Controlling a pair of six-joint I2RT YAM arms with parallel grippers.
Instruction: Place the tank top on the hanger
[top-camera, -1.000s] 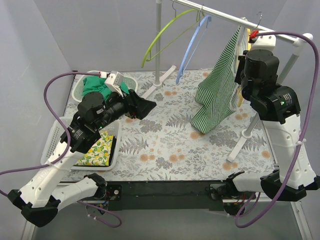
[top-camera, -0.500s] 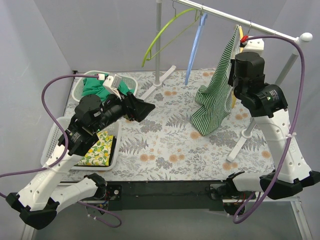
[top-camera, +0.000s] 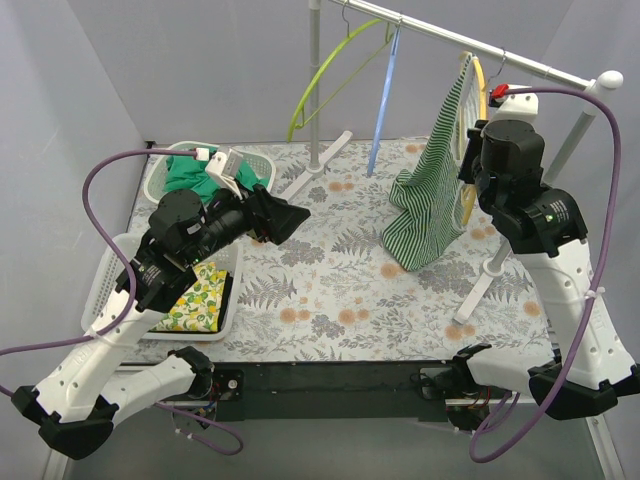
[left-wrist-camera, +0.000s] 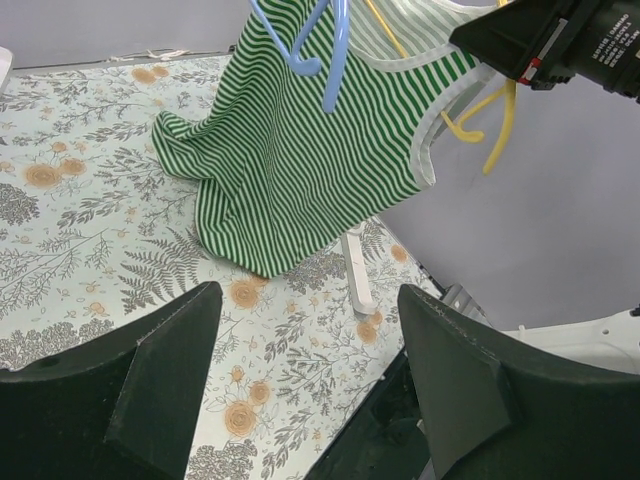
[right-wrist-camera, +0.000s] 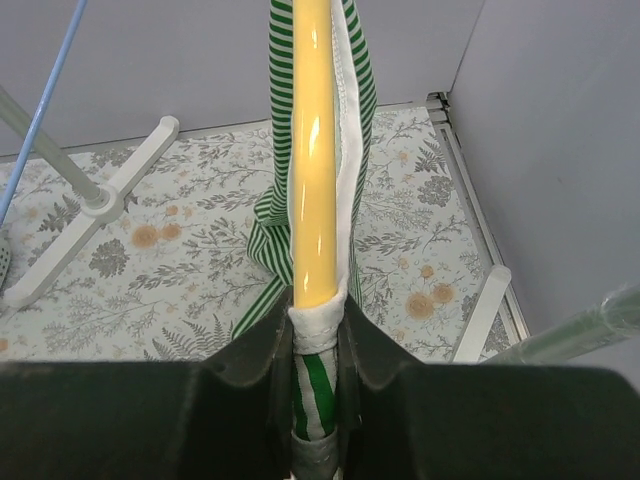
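Note:
The green-and-white striped tank top (top-camera: 430, 200) hangs from the yellow hanger (top-camera: 479, 78) at the rail, its hem touching the table. My right gripper (top-camera: 468, 150) is shut on the hanger's arm and the strap. In the right wrist view the yellow hanger (right-wrist-camera: 312, 150) runs up from the gripper (right-wrist-camera: 318, 340), with the white-edged tank top strap (right-wrist-camera: 345, 120) folded over its end between the jaws. My left gripper (top-camera: 290, 218) is open and empty over the table's left middle. The left wrist view shows the gripper (left-wrist-camera: 310, 370) wide open, facing the tank top (left-wrist-camera: 290, 150) and the hanger (left-wrist-camera: 495, 120).
A lime-green hanger (top-camera: 320, 75) and a light blue hanger (top-camera: 385, 90) hang on the rail (top-camera: 440, 36). The rack's post (top-camera: 315, 90) and right foot (top-camera: 480, 285) stand on the table. One white basket (top-camera: 155, 180) holds green cloth. Another basket (top-camera: 110, 285) holds lemon-print cloth.
My right gripper, with the hanger and tank top, has shifted left along the rail and a little lower. The blue hanger has swung. The left arm has barely moved.

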